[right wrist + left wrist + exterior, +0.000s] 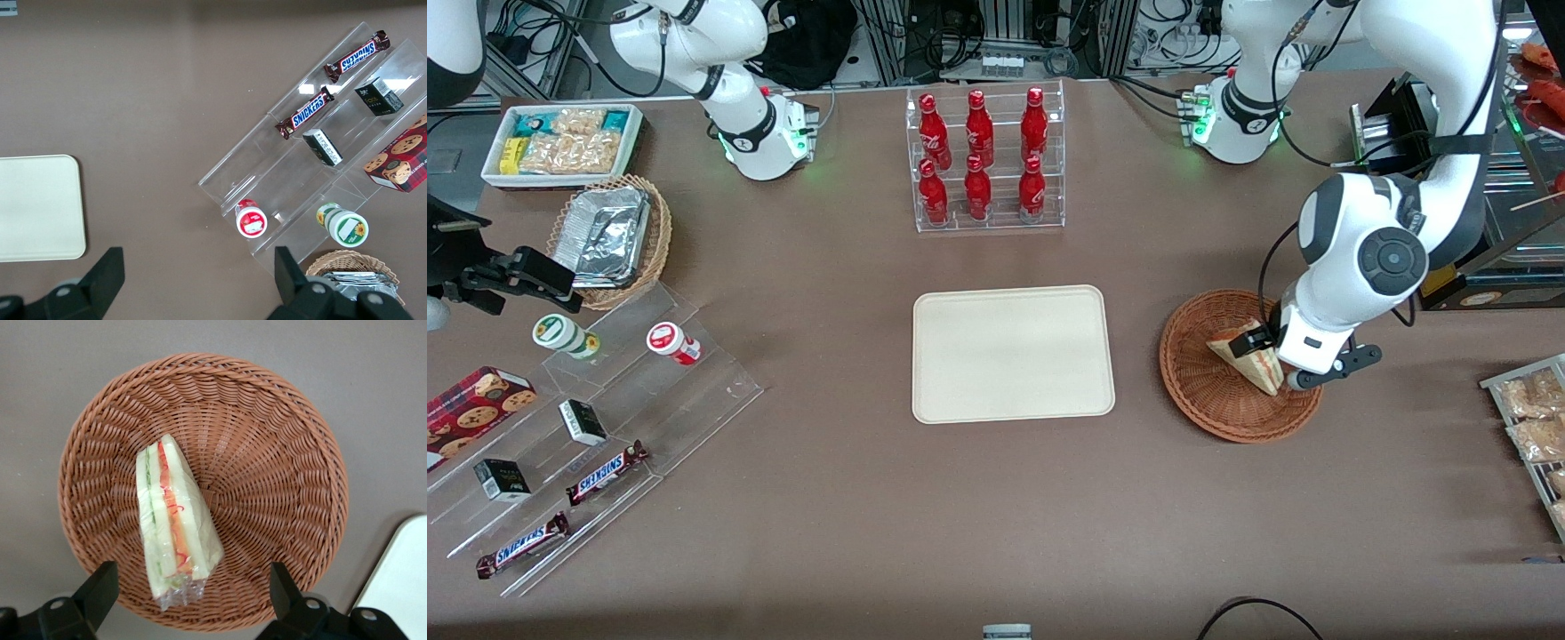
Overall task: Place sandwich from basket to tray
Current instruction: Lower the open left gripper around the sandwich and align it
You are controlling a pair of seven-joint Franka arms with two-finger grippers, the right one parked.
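Observation:
The sandwich, a wrapped wedge with red and green filling along its cut edge, lies in the reddish-brown wicker basket. My left gripper hangs open just above the basket, its two black fingers spread wide on either side of the sandwich's wrapped end without touching it. The cream tray lies bare beside the basket, toward the middle of the table.
A clear rack of red bottles stands farther from the front camera than the tray. A tan basket with foil container, a white snack bin and an acrylic snack stand lie toward the parked arm's end. Snack packets sit near the working arm's table edge.

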